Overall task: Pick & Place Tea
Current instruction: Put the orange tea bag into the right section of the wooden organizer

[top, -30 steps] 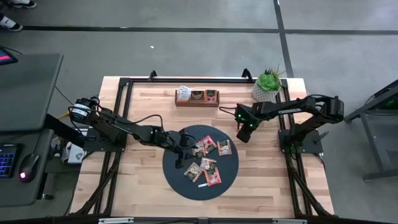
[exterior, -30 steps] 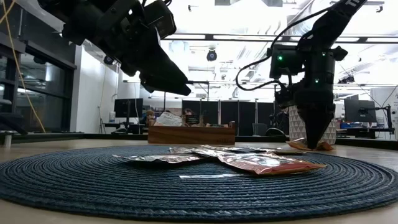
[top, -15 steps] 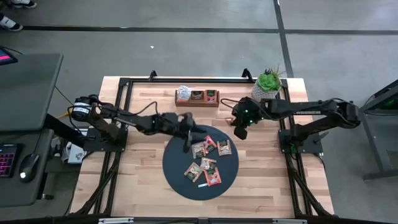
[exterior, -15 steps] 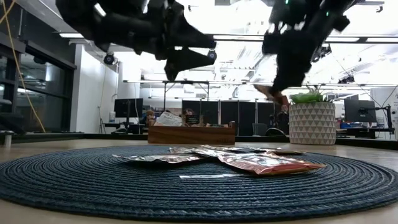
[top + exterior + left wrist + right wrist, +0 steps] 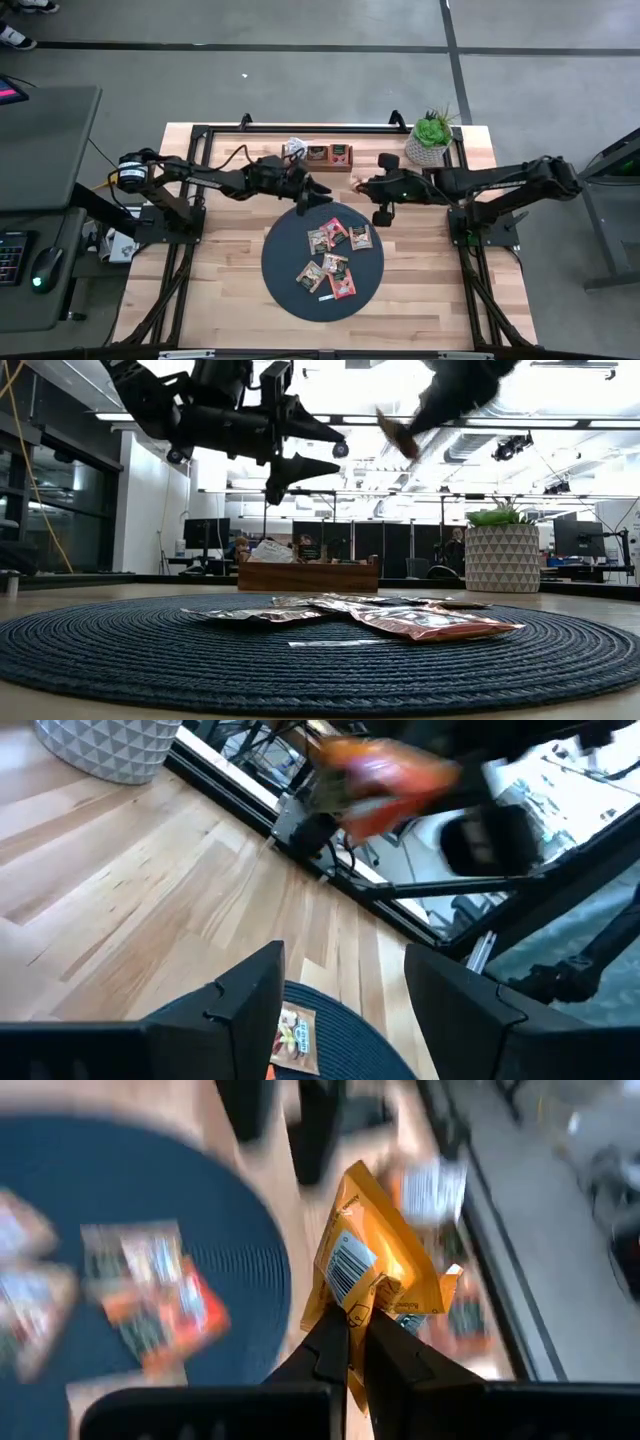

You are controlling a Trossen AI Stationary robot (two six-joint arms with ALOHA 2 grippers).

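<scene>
Right gripper (image 5: pixel 355 1342) raised between wooden tray (image 5: pixel 317 157) and mat (image 5: pixel 322 259), jaws pinched on orange sachet (image 5: pixel 375 1270); I read barcode only, print illegible. Left gripper (image 5: pixel 318 194) above mat's far edge, jaws wide, empty. Other sachets (image 5: pixel 335 260) on mat.

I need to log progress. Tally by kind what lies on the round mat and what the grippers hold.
Tea sachets lying on the dark round mat: 6
Thin white strip on the mat: 1
Orange tea sachet pinched in the right gripper: 1
Things in the open left gripper: 0
Total: 8
</scene>
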